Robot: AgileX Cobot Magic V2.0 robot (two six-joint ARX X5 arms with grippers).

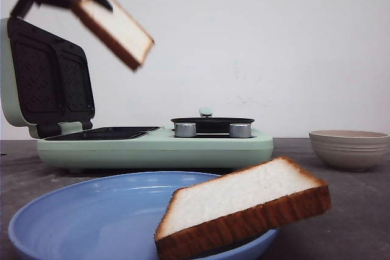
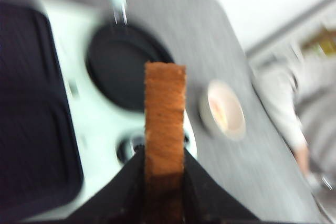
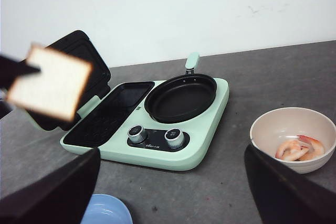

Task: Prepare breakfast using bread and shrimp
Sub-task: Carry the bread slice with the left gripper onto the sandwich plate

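While one bread slice [image 1: 244,208] lies on the plate [image 1: 91,217], another slice [image 1: 116,28] is squeezed by the left fingers [image 2: 128,182]; the right fingers [image 3: 52,192] are held apart.

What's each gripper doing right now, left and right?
Left gripper: closed on a bread slice, held in the air above the sandwich maker.
Right gripper: open, fingers spread wide, holding nothing.
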